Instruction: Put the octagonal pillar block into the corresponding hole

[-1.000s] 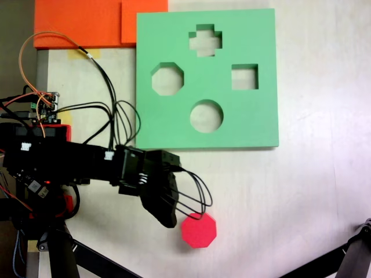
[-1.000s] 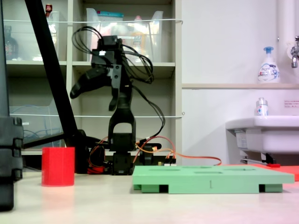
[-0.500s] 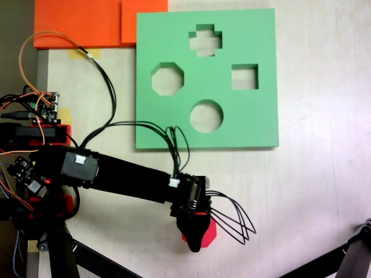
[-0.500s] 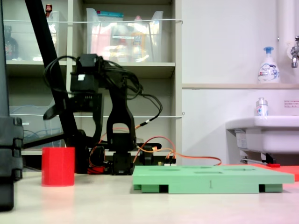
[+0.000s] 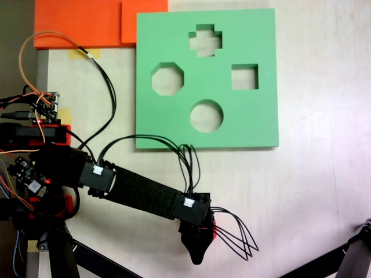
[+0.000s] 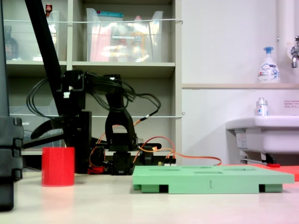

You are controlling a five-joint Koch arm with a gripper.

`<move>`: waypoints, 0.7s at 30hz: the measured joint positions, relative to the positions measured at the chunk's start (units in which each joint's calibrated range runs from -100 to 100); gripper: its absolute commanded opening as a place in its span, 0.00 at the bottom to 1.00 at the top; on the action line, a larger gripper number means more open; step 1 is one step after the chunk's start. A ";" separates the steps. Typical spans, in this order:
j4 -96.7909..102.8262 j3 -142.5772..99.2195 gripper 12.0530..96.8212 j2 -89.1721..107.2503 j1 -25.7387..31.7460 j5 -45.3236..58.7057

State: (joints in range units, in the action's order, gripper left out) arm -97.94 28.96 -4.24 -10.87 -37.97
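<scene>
The red octagonal pillar block point(image 6: 58, 166) stands upright on the table, well to the left of the green board point(image 6: 212, 179) in a fixed view. From above, only a red sliver of the block point(image 5: 213, 231) shows under the black gripper point(image 5: 198, 242). The gripper point(image 6: 58, 136) hangs just above the block's top, open, with one jaw splayed out past the block's far side. Nothing is held. The corresponding hole point(image 5: 167, 79) is the eight-sided cutout on the left side of the green board point(image 5: 255, 116), far from the gripper.
The board also has cross, square and round cutouts point(image 5: 206, 116). Orange foam sheets point(image 5: 81, 23) lie at the top left. Arm base with loose wires point(image 5: 40, 168) sits at the left. Black tripod legs point(image 5: 353, 255) cross the lower corners. A sink point(image 6: 266, 133) stands at the right.
The arm has stretched out and come down: from beside the block a second ago to over it, and it now hangs lower and covers nearly all of it. The block has not moved.
</scene>
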 measured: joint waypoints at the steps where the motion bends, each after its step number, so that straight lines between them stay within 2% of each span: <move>1: 0.00 0.00 0.93 -0.68 -0.20 0.15; 10: 0.00 0.00 0.91 -5.75 -0.68 1.03; 14: 0.10 0.00 0.71 -6.43 -0.49 1.03; 18: 0.10 1.47 0.58 -6.43 -0.54 1.03; 21: 0.00 1.86 0.41 -5.88 -0.59 1.51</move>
State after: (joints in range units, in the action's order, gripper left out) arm -97.94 30.82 -10.12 -11.45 -36.46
